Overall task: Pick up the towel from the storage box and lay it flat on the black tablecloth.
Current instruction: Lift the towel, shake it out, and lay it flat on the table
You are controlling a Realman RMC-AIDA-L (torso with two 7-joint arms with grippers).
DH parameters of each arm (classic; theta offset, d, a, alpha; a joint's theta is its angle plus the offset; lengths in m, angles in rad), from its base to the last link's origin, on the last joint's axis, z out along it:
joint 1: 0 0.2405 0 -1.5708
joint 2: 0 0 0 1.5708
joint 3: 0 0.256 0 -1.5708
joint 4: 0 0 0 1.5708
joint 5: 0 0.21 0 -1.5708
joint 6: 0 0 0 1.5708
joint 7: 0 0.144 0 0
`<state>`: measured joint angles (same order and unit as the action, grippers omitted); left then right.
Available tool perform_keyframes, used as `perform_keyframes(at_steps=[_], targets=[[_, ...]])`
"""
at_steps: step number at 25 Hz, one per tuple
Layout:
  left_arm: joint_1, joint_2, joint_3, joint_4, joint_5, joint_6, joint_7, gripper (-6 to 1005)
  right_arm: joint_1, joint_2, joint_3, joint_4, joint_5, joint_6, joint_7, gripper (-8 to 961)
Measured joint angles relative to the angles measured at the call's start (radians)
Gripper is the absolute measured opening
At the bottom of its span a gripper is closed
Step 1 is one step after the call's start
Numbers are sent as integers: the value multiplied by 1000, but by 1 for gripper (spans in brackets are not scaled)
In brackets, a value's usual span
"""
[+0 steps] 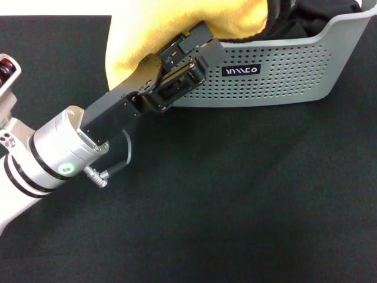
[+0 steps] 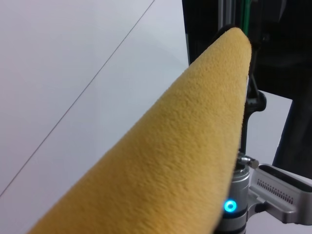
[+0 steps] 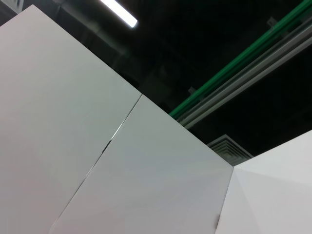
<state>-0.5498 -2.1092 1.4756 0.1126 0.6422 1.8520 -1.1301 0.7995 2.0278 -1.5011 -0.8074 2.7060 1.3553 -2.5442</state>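
The towel shows its yellow-orange side, bunched and lifted over the left end of the storage box, a light grey perforated basket with a black label. My left gripper reaches from the lower left and is shut on the towel's lower edge, with its fingertips buried in the cloth. The towel also fills the left wrist view as a yellow-orange fold. The black tablecloth covers the whole table under and in front of the box. My right gripper is out of view; its wrist view shows only walls and ceiling.
Dark fabric lies inside the box at the back right. The box stands at the far edge of the cloth. A silver robot part with a blue light shows in the left wrist view.
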Motion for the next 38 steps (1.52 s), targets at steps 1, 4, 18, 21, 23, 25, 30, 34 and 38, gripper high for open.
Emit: perform_keyframes(at_steps=[1,4,18,21,23,25,30,34,38], targets=[[-1,0,0,-3,0,-1,0,832,2,0,0,0,4,0,0,8],[-3,0,0,-9,4,-6,1,832,11,0,0,-3,27,1,0,8],[-9,0,27,-7,-5,-73,-9,833,77,0,-2,-48,62,-1,4,9],[-9,0,26,-4,-20,-73,-23,833,86,0,0,-55,69,-9,1,9],[-7,0,29,-8,-82,-73,-50,832,89,0,-3,-57,72,-12,0,9],[-7,0,29,-8,-103,-74,-65,832,91,0,-4,-57,73,-14,0,9],[-15,0,32,-2,-140,-74,-125,833,98,0,-6,-48,75,-14,-2,9],[-23,0,45,-1,-147,-68,-151,833,99,0,-8,-35,75,-14,-21,9],[-21,0,50,-1,-149,-49,-168,833,95,0,-8,-19,75,-24,-44,8]])
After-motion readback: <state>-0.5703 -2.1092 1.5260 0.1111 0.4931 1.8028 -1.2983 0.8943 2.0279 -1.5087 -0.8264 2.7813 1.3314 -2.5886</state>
